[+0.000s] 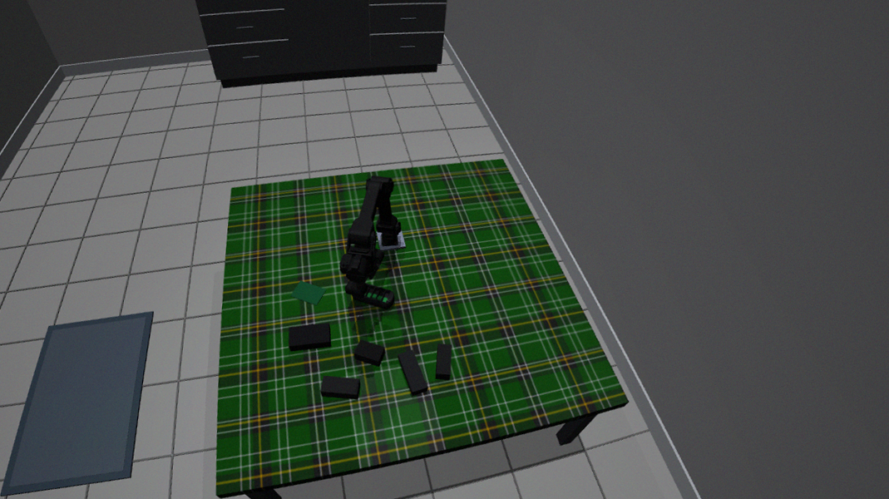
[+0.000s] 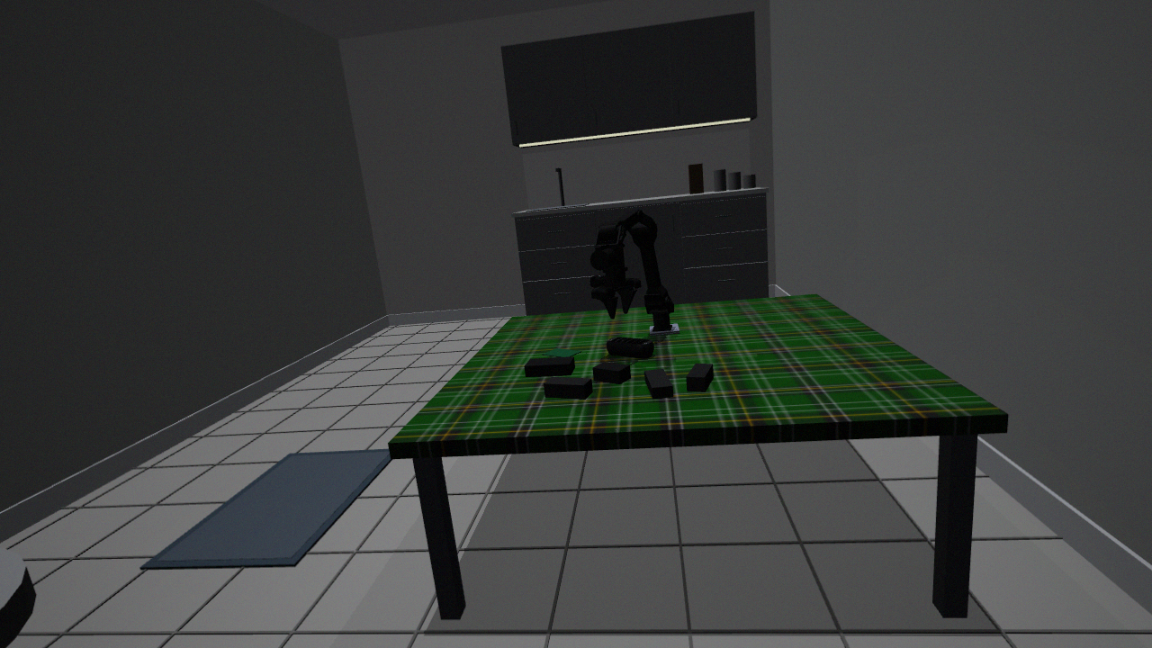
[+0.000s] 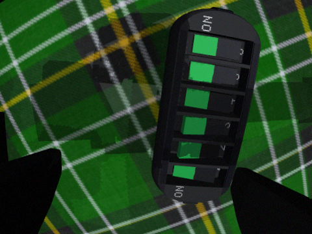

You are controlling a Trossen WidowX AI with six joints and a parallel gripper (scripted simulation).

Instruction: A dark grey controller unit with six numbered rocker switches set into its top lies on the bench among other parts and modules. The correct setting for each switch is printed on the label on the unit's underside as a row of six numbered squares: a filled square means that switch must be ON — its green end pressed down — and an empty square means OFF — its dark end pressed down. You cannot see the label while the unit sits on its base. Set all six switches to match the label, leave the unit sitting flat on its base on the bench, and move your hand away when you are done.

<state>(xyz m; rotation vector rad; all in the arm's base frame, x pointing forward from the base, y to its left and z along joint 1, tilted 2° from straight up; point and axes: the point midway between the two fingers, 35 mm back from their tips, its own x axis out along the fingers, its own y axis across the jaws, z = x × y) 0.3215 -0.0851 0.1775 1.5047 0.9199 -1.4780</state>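
Observation:
The dark grey controller unit (image 1: 381,301) (image 2: 630,347) (image 3: 211,114) lies on its base on the bench, switches up. In the wrist view its green ends point left and its dark, numbered ends point right. Switch 1 (image 3: 184,172) is nearest the bottom. Switches 1, 5 (image 3: 201,71) and 6 (image 3: 205,45) show brighter green than switches 2 (image 3: 189,150), 3 (image 3: 194,125) and 4 (image 3: 197,98); exact tilts are hard to tell. The underside label is hidden. My gripper (image 2: 620,314) (image 3: 148,171) is open and empty above the unit, its right finger seen beside the switch 1 end.
Several dark blocks (image 1: 310,336) (image 1: 368,352) (image 1: 340,387) lie on the plaid bench toward the side away from the arm's base; two more are long blocks (image 1: 412,371) (image 1: 443,361). A thin green plate (image 1: 308,292) (image 2: 561,353) lies left of the unit in the top and exterior views.

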